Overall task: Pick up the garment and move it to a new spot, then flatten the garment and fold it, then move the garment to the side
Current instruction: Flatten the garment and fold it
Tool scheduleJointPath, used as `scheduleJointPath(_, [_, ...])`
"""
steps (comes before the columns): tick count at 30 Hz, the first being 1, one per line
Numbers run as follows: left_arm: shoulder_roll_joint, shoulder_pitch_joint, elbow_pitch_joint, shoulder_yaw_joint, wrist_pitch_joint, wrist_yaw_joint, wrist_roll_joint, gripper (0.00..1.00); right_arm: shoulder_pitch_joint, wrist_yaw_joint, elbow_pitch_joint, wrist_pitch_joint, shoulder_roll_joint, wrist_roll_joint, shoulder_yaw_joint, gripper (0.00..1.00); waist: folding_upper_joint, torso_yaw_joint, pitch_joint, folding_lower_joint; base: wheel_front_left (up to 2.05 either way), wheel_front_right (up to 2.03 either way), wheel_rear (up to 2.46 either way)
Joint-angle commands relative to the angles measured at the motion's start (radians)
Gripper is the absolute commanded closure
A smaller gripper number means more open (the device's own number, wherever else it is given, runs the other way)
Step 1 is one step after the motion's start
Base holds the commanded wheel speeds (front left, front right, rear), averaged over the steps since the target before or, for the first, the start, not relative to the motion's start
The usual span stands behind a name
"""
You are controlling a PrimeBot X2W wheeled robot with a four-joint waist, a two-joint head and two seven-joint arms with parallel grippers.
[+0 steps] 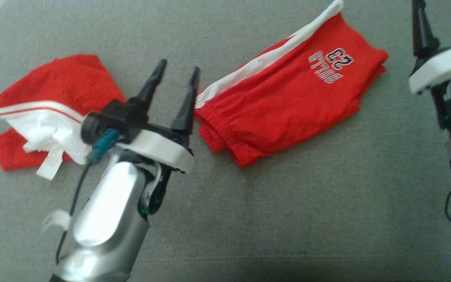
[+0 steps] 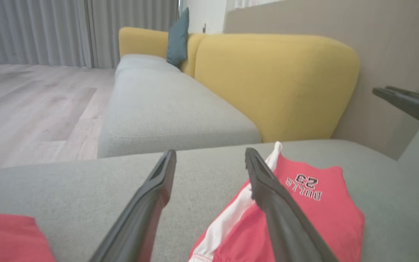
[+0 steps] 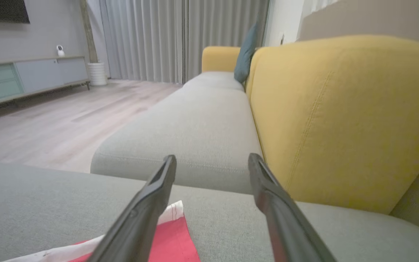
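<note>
- Lying folded on the grey fabric seat (image 1: 249,219), the red knit shorts with a white side stripe and a "BULLS 23" print (image 1: 288,102) sit just to the right of the left gripper (image 1: 179,66), between the two grippers.
- The left gripper's two long dark fingers stand spread apart with only grey seat showing in the gap, so it grips nothing.
- Its right finger ends close to the near end of the white stripe; whether it touches the cloth cannot be told.
- On the left gripper's other side lies a crumpled second red garment with a white panel and a thin red line (image 1: 49,113), partly hidden behind the gripper's body.
- The right gripper (image 3: 212,158) also has its jaws wide and empty.
- In the right wrist view, a corner of the shorts with its white edge lies below that gripper's left finger; in the head view the gripper is off the printed end of the shorts, apart from the cloth.
- Ahead of both pairs of fingers rises a mustard-yellow upholstered backrest (image 3: 340,120), with a teal cushion (image 3: 246,54) farther along it.
- Pale wooden floor (image 2: 31,109) spreads to the left of the fingers.
</note>
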Motion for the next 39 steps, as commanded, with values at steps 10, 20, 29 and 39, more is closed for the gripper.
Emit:
scheduleJointPath(10, [0.0, 0.131, -0.192, 0.18, -0.012, 0.037, 0.041, 0.0, 0.272, 0.007, -0.272, -0.118, 0.075, -0.098, -0.062, 0.0, 0.0, -0.068, -0.095, 0.0001, 0.0, 0.0, 0.0])
scheduleJointPath(20, [-0.022, 0.28, -0.211, 0.228, -0.012, 0.02, 0.072, 0.0, 0.521, 0.007, -0.424, -0.123, 0.212, -0.204, -0.148, 0.0, 0.0, -0.099, -0.135, 0.0001, 0.0, 0.0, 0.0])
scheduleJointPath(29, [-0.028, 0.292, -0.215, 0.232, -0.012, 0.004, 0.091, 0.0, 0.564, 0.007, -0.447, -0.072, 0.253, -0.204, -0.181, 0.0, 0.0, -0.092, -0.126, 0.0001, 0.0, 0.0, 0.0])
scheduleJointPath(39, [-0.028, 0.247, -0.204, 0.196, -0.012, -0.004, 0.082, 0.0, 0.444, 0.007, -0.341, 0.118, 0.283, 0.095, -0.273, 0.0, 0.0, -0.026, -0.032, 0.0001, 0.0, 0.0, 0.0])
